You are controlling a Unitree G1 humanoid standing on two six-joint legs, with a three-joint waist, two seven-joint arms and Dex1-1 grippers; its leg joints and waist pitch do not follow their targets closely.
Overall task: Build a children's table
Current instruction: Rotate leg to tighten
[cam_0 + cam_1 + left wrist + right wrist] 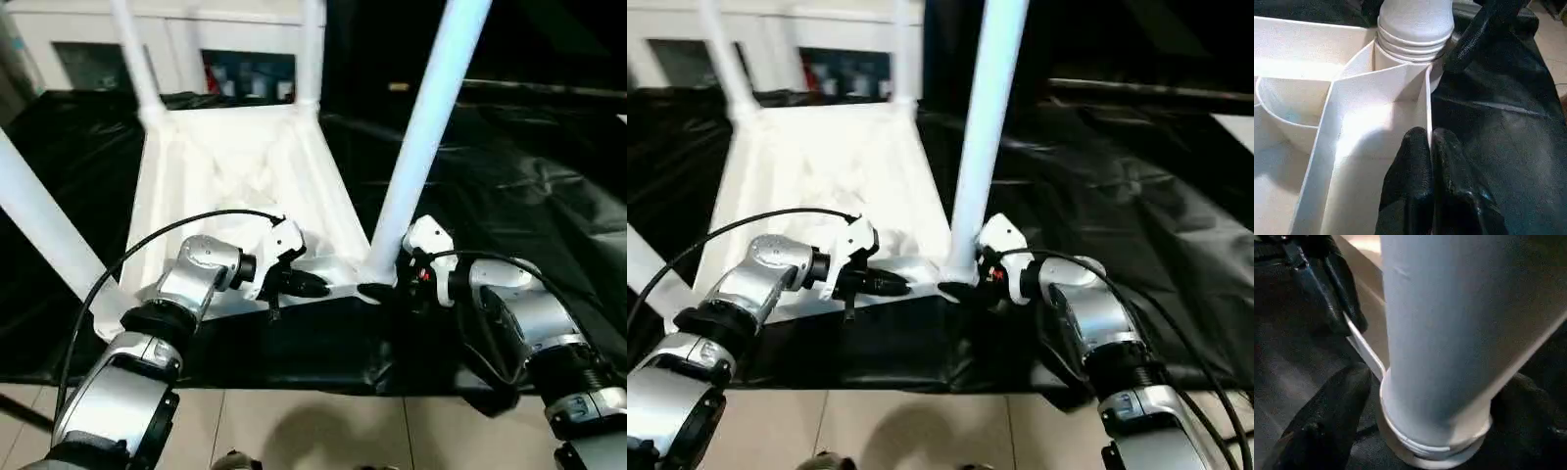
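The white tabletop (pixel 235 166) lies upside down on a black sheet, with legs standing up from its corner sockets. My left gripper (pixel 1430 142) is shut on the thin raised rim (pixel 1428 98) of the near edge, close to the near right corner. There the near right leg (pixel 421 137) rises from its socket (pixel 1435 450). My right gripper (pixel 1435 406) is open, one black finger (pixel 1327 416) on each side of that leg's base, with narrow gaps. The near left leg (pixel 44 230) and two far legs (pixel 137 59) (pixel 311 49) also stand upright.
A black sheet (pixel 509 176) covers the low platform, and its front edge drops to pale floor tiles (pixel 323 431). A white glass-fronted cabinet (pixel 196 49) stands behind the tabletop. A black cable (pixel 176 230) loops over my left forearm.
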